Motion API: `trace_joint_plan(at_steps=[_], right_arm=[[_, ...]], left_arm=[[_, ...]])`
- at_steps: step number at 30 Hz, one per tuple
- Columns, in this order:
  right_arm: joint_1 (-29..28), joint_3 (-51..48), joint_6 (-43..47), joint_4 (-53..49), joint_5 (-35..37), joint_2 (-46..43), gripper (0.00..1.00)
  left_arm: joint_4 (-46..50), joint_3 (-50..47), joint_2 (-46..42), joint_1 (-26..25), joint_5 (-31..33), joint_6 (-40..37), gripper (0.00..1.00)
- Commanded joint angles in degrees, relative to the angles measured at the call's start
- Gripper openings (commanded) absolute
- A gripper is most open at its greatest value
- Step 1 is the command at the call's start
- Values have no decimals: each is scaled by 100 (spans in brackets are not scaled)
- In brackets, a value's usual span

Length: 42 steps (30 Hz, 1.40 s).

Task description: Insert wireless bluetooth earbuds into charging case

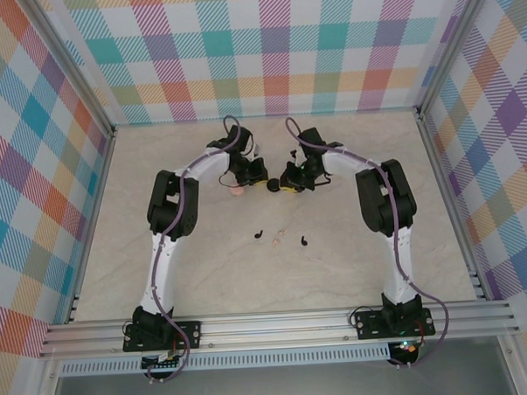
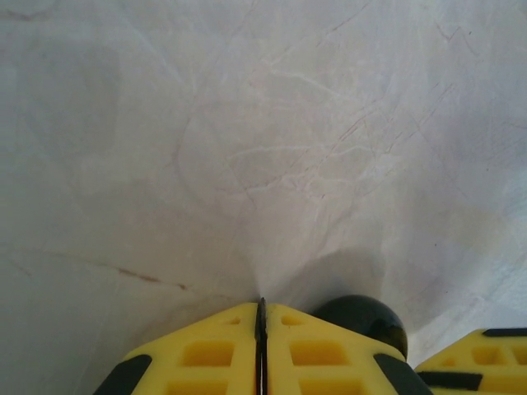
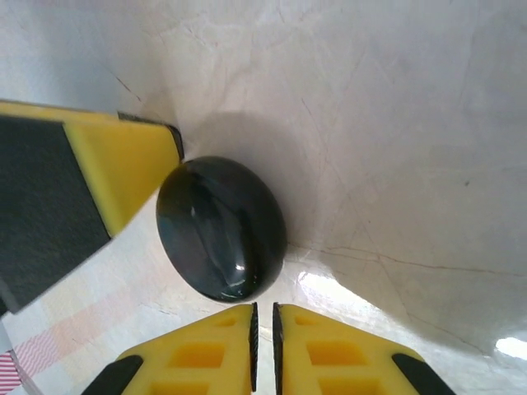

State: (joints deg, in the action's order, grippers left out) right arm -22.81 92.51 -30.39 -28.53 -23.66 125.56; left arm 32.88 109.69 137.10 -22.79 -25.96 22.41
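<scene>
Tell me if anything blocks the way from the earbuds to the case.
Nothing visible does: bare table lies between the earbuds and the case. The shut left tool and a black round object sit close beside the case.

This is a robotics lab test cell, not a lived-in room. Three upright wall panels printed in a many-coloured pastel plaid [image 1: 274, 48] box in a pale, marble-patterned surface [image 1: 276, 284]. Bare aluminium extrusion rails [image 1: 278, 324] frame its edges and corners. Two black-and-white jointed robot arms, the left arm [image 1: 157, 263] and the right arm [image 1: 395, 253], are bolted side by side to the near rail (thin purple cables [image 1: 288, 125] trail along both).
</scene>
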Motion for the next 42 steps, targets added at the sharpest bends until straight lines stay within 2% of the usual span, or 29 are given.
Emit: trace_joint_plan(at_steps=[1, 13, 20, 25, 32, 42], right_arm=[[9, 290, 208, -314, 131, 192, 18], [13, 779, 365, -678, 235, 472, 20], [13, 953, 450, -820, 398, 433, 22], [22, 782, 415, -794, 527, 191, 24], [72, 196, 229, -353, 347, -241, 27], [119, 25, 124, 15, -151, -196, 33]], left_arm=[[208, -253, -330, -50, 20, -107, 10], [96, -559, -564, -152, -304, -152, 12], [16, -919, -858, -182, -182, -142, 13], [143, -900, -1041, -164, 62, -232, 14], [244, -681, -1073, -35, 198, -251, 17], [-168, -846, -962, 7, -260, 2, 39]])
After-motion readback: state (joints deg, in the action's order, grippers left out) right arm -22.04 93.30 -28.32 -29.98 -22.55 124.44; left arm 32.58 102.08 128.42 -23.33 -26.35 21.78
